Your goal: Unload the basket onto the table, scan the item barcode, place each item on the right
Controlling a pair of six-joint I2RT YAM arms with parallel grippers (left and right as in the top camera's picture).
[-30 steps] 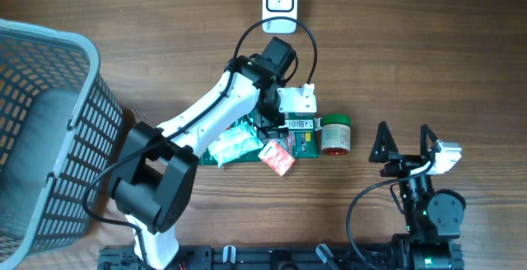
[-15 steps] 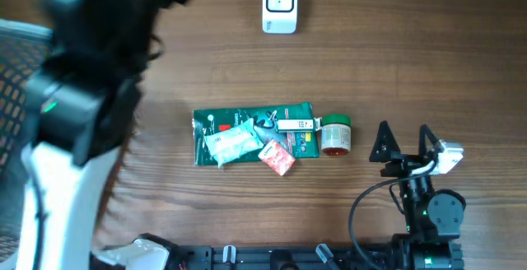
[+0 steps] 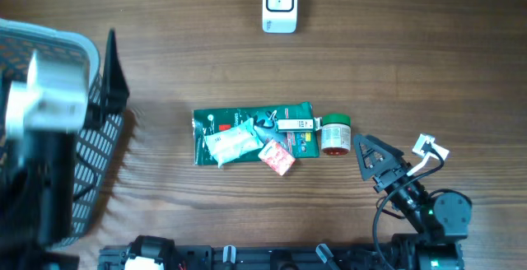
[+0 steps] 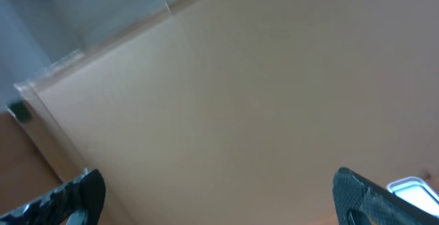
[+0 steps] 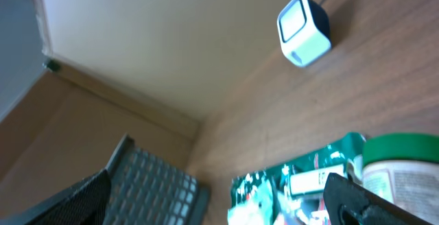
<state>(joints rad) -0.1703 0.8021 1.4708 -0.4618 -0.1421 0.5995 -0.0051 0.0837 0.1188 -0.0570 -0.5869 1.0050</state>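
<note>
Left hand (image 4: 219, 208), released and empty, has swung off the items (image 3: 255, 134) at frame centre to the far left by the basket (image 3: 99, 163). Right hand (image 3: 370, 156), released too, now angles toward the jar (image 3: 335, 133). Nothing scanned yet.

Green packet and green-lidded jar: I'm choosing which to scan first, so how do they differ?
The green packet is flat and wide; the green-lidded jar is small and round. The packet carries smaller packs on top; the jar carries nothing. The jar lies nearer the right gripper than the packet. Both rest on the table, unheld.
</note>
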